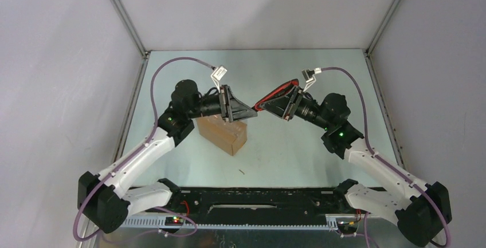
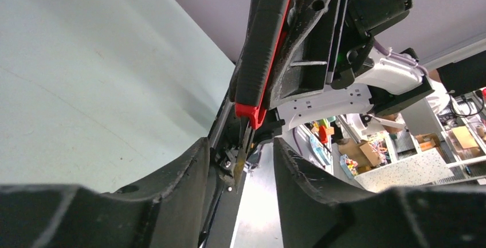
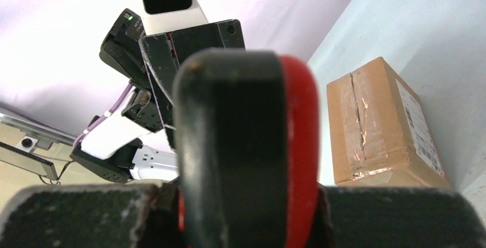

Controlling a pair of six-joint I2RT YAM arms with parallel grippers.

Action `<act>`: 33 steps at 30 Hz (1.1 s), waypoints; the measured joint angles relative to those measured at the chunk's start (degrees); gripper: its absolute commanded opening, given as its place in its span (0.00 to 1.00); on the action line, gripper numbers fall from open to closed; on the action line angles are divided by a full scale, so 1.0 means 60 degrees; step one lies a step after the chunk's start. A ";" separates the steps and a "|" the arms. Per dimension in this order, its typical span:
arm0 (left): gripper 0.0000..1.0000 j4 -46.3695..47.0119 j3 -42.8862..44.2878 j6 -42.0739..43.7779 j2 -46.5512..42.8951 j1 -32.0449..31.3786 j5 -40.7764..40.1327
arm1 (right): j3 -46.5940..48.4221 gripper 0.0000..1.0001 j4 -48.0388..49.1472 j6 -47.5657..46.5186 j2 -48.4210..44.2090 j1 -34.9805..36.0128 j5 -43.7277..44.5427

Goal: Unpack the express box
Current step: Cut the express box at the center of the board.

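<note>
Cardboard express box (image 1: 222, 134), taped, on desk (image 1: 298, 145) beneath left end effector (image 2: 240, 145).
Right end effector (image 3: 240, 193) clenched on red-and-black utility knife (image 2: 266, 42); left one released, fingers apart, blade (image 2: 243, 155) in the gap.

From above, the left gripper (image 1: 252, 114) covers the far corner of the box (image 1: 220, 135). In the right wrist view the knife (image 3: 246, 145) runs off the bottom edge and hides the left gripper's tip; the label (image 3: 421, 126) print is too small to read. A dark speck (image 1: 242, 172) on the table (image 1: 286, 156) is too small to tell.
</note>
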 measured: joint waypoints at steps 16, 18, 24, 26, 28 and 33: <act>0.00 0.0692 0.0004 -0.0506 0.0313 -0.0069 0.0306 | 0.0051 0.00 -0.0219 -0.0197 -0.0131 0.0000 0.0033; 0.00 0.0634 0.0004 -0.0481 0.0313 -0.0069 0.0317 | 0.0051 0.04 -0.0262 -0.0200 -0.0135 0.0000 0.0007; 0.00 0.0437 0.0004 -0.0375 0.0313 -0.0168 0.0481 | 0.0051 0.30 -0.0852 -0.0484 -0.0499 0.0011 0.0004; 0.00 0.0433 0.0007 -0.0295 0.0302 -0.0226 0.0572 | 0.0051 0.39 -0.1144 -0.0612 -0.0696 0.0018 -0.0015; 0.00 0.0379 0.0007 -0.0182 0.0277 -0.0226 0.0652 | 0.0051 0.45 -0.1406 -0.0696 -0.0852 -0.0018 0.0007; 0.00 0.0200 0.0007 -0.0069 0.0266 -0.0222 0.0710 | 0.0051 0.55 -0.2040 -0.0849 -0.1304 -0.0233 0.0091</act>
